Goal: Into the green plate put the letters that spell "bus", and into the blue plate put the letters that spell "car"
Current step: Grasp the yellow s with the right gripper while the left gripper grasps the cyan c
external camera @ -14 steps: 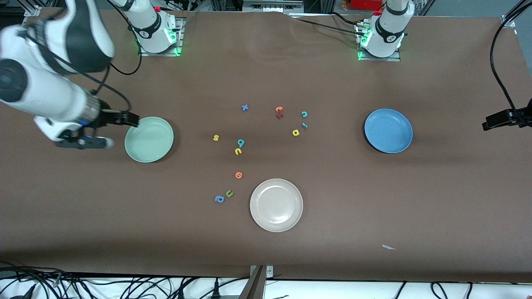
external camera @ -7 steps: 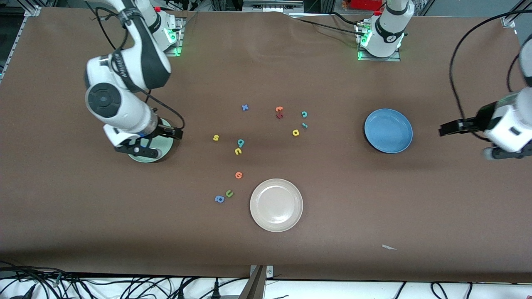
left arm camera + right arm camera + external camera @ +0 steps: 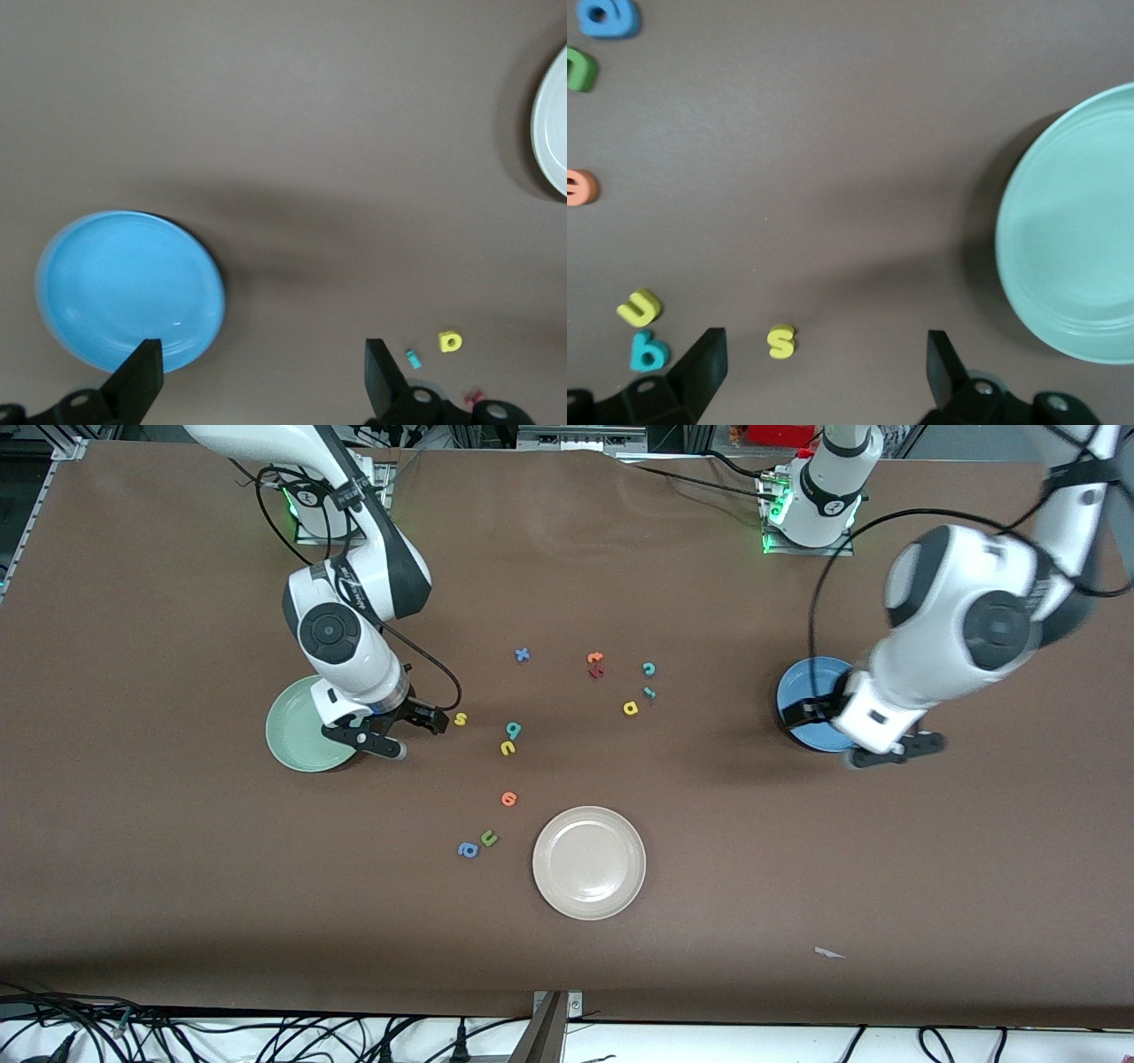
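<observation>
The yellow s [image 3: 460, 719], teal b [image 3: 513, 730] and yellow u [image 3: 507, 748] lie mid-table. My right gripper [image 3: 404, 732] hangs open between the green plate [image 3: 297, 735] and the s. In the right wrist view the s [image 3: 781, 341] lies between the open fingers of the right gripper [image 3: 824, 363], with the b [image 3: 648, 351] and u [image 3: 640, 307] just outside. The teal c [image 3: 648, 669], teal r [image 3: 649, 693] and yellow a [image 3: 630, 708] lie nearer the blue plate [image 3: 819, 686]. My left gripper [image 3: 864, 731] is open over that plate's edge, empty [image 3: 261, 372].
A cream plate [image 3: 589, 862] sits nearer the front camera. A blue x [image 3: 522, 654], orange t [image 3: 595, 658], red letter [image 3: 595, 672], orange e [image 3: 508, 799], green u [image 3: 488, 838] and blue round letter [image 3: 468, 850] lie scattered. A paper scrap [image 3: 828, 953] lies near the front edge.
Both arms swung in from the table's ends. The right gripper crossed over the green plate toward the yellow s; the left gripper came in over the blue plate's edge.
</observation>
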Robot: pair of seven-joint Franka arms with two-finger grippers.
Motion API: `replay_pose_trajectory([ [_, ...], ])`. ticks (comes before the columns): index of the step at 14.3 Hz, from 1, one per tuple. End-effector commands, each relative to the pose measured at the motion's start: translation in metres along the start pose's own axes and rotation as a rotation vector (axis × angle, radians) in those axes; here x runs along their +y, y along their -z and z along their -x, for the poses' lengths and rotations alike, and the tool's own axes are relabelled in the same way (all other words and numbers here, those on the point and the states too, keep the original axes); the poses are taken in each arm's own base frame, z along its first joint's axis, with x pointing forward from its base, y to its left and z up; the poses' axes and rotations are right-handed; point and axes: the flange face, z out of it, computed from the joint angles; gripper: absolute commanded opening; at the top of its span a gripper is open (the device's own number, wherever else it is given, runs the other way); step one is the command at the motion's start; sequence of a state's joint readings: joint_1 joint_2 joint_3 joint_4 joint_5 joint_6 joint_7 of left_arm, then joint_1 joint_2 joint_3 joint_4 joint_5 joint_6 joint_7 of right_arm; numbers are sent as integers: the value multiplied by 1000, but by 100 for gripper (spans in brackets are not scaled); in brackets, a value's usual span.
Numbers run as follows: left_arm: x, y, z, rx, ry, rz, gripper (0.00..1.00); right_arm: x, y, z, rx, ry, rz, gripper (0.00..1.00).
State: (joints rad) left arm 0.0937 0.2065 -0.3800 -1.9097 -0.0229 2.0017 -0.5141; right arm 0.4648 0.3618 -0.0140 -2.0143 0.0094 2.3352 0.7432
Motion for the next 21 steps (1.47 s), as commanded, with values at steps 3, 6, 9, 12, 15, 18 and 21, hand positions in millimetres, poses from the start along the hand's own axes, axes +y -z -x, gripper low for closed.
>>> replay_pose_trajectory([
  [3, 37, -90, 92, 19, 29, 1, 99, -12, -33, 29, 10, -26, -32, 82],
  [6, 52, -126, 113, 1, 59, 20, 93, -21, -51, 37, 10, -63, -46, 71],
  [9, 75, -155, 125, -22, 93, 61, 87, -28, -62, 43, 9, -57, -55, 58],
  [12, 111, -188, 152, -32, 136, 104, 87, -29, -72, 43, 15, -54, -64, 58],
  [15, 119, -214, 169, -83, 124, 78, 82, -35, -83, 49, 18, -42, -74, 58],
  [18, 123, -230, 179, -110, 118, 59, 81, -38, -86, 52, 17, -35, -74, 58],
  [21, 120, -232, 176, -84, 103, 37, 74, -35, -94, 55, 8, -35, -64, 58],
])
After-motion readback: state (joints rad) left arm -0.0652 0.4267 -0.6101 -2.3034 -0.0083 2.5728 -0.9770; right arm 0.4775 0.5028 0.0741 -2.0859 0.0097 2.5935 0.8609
